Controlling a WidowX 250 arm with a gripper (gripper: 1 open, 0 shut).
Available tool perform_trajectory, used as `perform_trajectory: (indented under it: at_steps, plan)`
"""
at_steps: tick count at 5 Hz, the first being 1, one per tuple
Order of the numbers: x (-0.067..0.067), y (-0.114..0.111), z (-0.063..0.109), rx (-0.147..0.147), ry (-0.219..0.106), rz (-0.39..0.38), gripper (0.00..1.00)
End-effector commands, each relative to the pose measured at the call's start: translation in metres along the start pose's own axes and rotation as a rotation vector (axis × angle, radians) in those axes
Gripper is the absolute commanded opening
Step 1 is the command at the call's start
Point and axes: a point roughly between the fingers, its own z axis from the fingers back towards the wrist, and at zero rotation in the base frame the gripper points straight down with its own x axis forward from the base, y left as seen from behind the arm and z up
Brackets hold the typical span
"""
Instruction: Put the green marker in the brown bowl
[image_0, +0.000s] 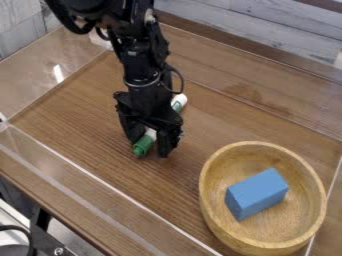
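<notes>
Right, my gripper (148, 140) is down low over the table (80, 120), jaws wide open, w/ the green marker (143, 146) btwn or just under the fingers; can't tell if they touch it, but they haven't closed on it. Green cap end pokes out on the side toward the near table edge; the white barrel is mostly hidden behind my fingers. Just past the gripper, on the far side, the marker's white far end shows, partly behind my arm (138, 65). Over to the pic's right, well apart from the marker, sits the brown bowl (215, 200), wide w/ a thick light-wood rim, upright on the table. Blue rect. block (257, 194) is inside it, tilted, resting on the bowl floor toward the middle. Farther out, a pale wall (301, 22) runs behind the table's far edge, & dark cables (20, 232) are at bottom L.
</notes>
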Motion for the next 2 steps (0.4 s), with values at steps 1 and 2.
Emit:
perform_trajectory:
  at_steps: [1,2]
  plan:
    - [0.0084,0.0046,0.0049,0.009,-0.04,0.005,0.0]
    - [0.0102,0.0042,0.0062,0.013,-0.038,-0.003,0.0]
